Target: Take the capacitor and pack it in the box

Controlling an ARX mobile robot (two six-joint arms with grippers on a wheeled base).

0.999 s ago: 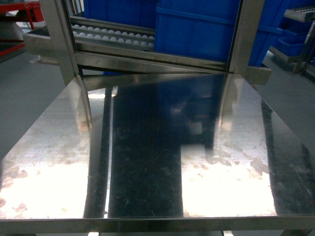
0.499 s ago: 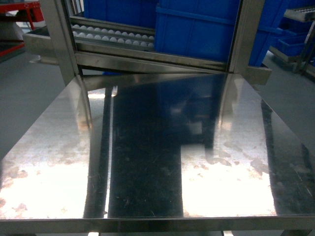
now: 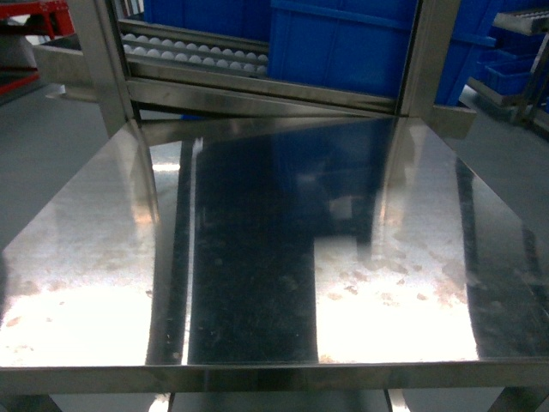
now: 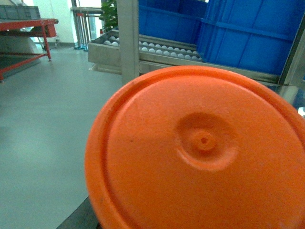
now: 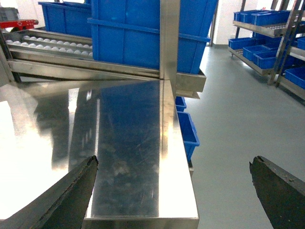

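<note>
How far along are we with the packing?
Nothing looks done: the steel table shows no box or capacitor. In hand: the right claw is open and empty; an orange disc fills the left wrist view, grip unclear. All picking and packing remains.

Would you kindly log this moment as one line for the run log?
table: bare steel in head view | left wrist: orange disc fills view | right gripper: open beside table edge | box, capacitor: not visible

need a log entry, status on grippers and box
Right gripper open, empty, at shiny steel table edge. Left gripper unseen behind round orange plastic disc. No box or capacitor visible.
</note>
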